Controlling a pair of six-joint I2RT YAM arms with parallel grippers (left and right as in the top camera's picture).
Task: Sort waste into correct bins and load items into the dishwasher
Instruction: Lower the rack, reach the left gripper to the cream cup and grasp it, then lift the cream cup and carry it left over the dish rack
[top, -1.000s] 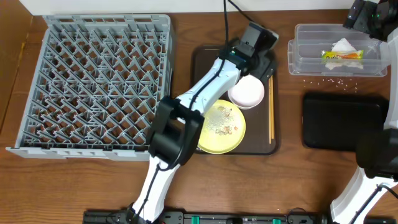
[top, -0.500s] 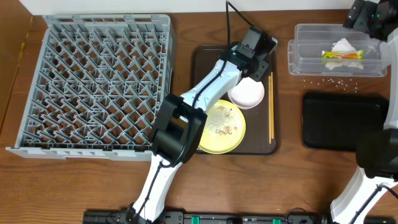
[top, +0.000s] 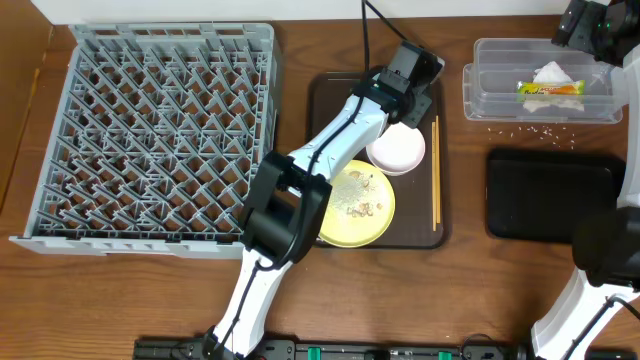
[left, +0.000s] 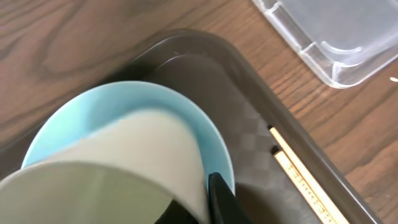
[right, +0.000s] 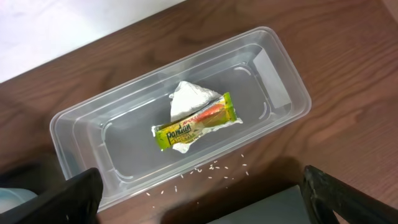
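Note:
In the left wrist view a white cup (left: 124, 162) stands inside a light blue bowl (left: 214, 146) on the brown tray (left: 249, 118). My left gripper (left: 198, 199) is shut on the cup's wall, one dark finger (left: 219, 196) outside and the other inside. From overhead the left gripper (top: 412, 95) hides both. A white bowl (top: 397, 148), a yellow plate (top: 355, 205) with crumbs and chopsticks (top: 436, 170) lie on the tray. My right gripper (right: 199, 208) hangs open above the clear tub (right: 81, 130), which holds the napkin (right: 189, 99) and wrapper (right: 193, 124).
The grey dish rack (top: 160, 130) fills the left side of the table. A black tray (top: 555, 195) lies below the clear tub (top: 480, 90). Rice-like crumbs (right: 211, 169) are scattered on the wood between them. The left arm stretches diagonally across the brown tray.
My left gripper is closed on the cup's wall and has hardly moved. The right arm has not moved.

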